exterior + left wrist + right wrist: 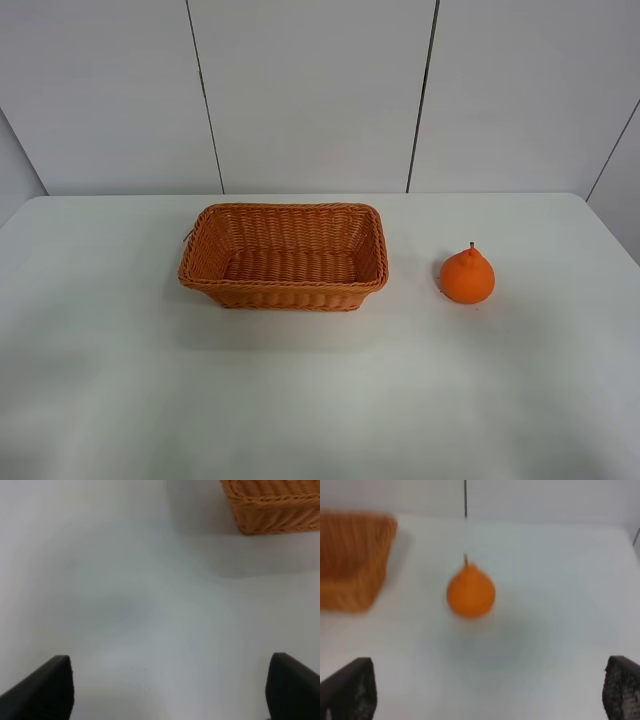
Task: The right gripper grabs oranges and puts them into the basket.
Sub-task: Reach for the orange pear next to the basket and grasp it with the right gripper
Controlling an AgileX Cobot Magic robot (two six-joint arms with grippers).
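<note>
I am holding my right fingers (350, 690) wide apart, empty; the orange (470, 592) is sitting ahead between them on the counter (555, 630), basket (350, 560) to their left. One finger touching first risks rolling it away.

The basket (285, 296), mid-frame, is orange-brown woven wicker with a braided rim. The orange (467, 278), at right, is plain bright orange. The table (320, 400) is white.

Basket (270, 510) getting cut by edge in left wrist view, orange (470, 592) & basket blurring in right wrist view, left gripper (167, 692) & right gripper (487, 690) showing finger corners only
</note>
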